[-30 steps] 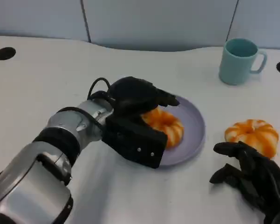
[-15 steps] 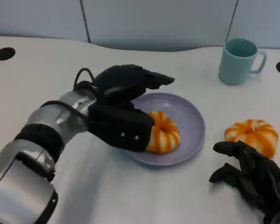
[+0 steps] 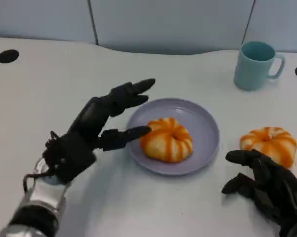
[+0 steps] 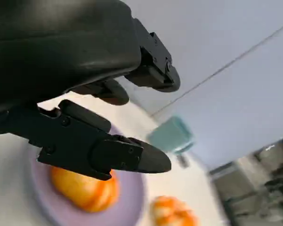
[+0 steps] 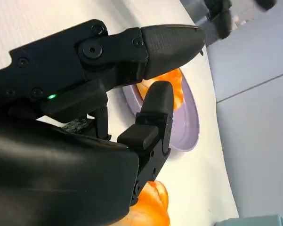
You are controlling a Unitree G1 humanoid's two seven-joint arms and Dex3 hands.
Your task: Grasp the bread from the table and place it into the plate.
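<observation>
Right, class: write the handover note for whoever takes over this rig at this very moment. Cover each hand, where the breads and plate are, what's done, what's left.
Left hand: open, fingers spread, holding nothing, beside the plate's left edge.
Right hand: holds nothing, fingers apart, on the table near the second bread.
Plate: purple, mid-table.
First bread: lying in the plate, free of both hands.
Second bread: on the table right of the plate, just beyond the right hand.
Teal mug: behind, not part of the job.
Done: one bread placed.
Left: probably grasp the second bread with the right hand and place it into the plate.
</observation>
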